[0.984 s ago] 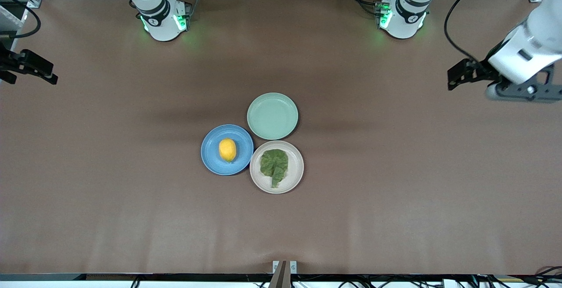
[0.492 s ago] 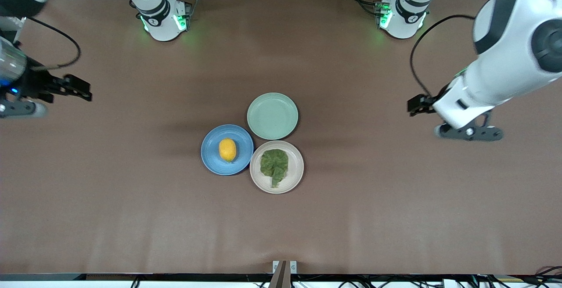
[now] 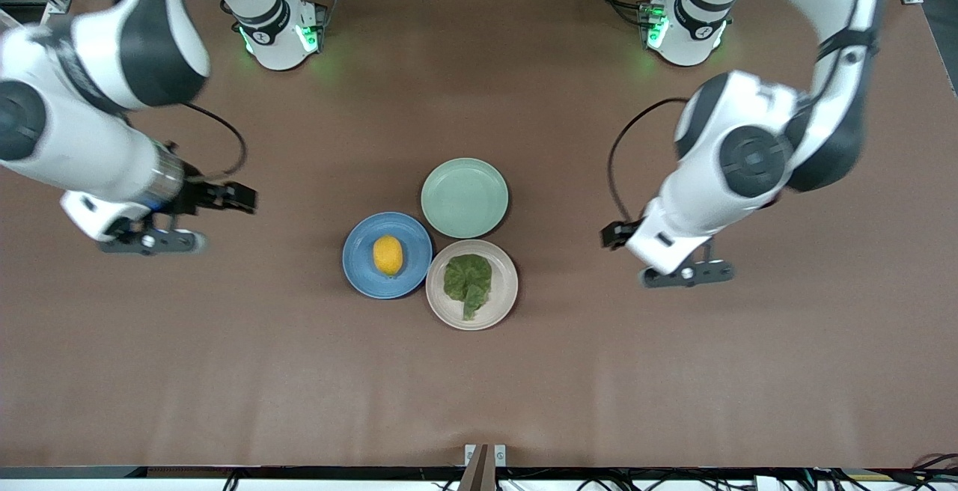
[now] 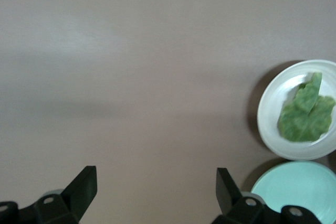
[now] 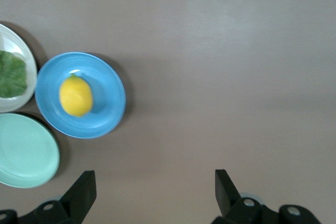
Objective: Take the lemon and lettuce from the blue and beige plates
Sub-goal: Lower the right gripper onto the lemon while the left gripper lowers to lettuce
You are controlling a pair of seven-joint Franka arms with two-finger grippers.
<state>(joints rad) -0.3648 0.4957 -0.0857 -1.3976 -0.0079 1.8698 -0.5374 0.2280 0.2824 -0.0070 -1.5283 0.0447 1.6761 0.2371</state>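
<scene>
The yellow lemon [image 3: 388, 255] lies on the blue plate [image 3: 359, 270]. The dark green lettuce [image 3: 467, 279] lies flat on the beige plate [image 3: 506, 287], which touches the blue one. My right gripper [image 3: 146, 240] is open and empty over bare table, toward the right arm's end from the blue plate. Its wrist view shows the lemon [image 5: 76, 95] and blue plate [image 5: 107, 109] off to the side of the gripper [image 5: 155, 190]. My left gripper [image 3: 687, 274] is open and empty over bare table, toward the left arm's end from the beige plate. Its wrist view shows the lettuce [image 4: 305, 114] beside the gripper [image 4: 156, 190].
An empty pale green plate [image 3: 464, 197] sits farther from the front camera than the other two and touches the beige one. It also shows in the left wrist view [image 4: 296, 190] and the right wrist view [image 5: 23, 150]. Brown table [image 3: 479, 386] surrounds the plates.
Both arms have swung in from the table's ends toward the plates and come down lower. The lemon, lettuce and plates have not moved.
</scene>
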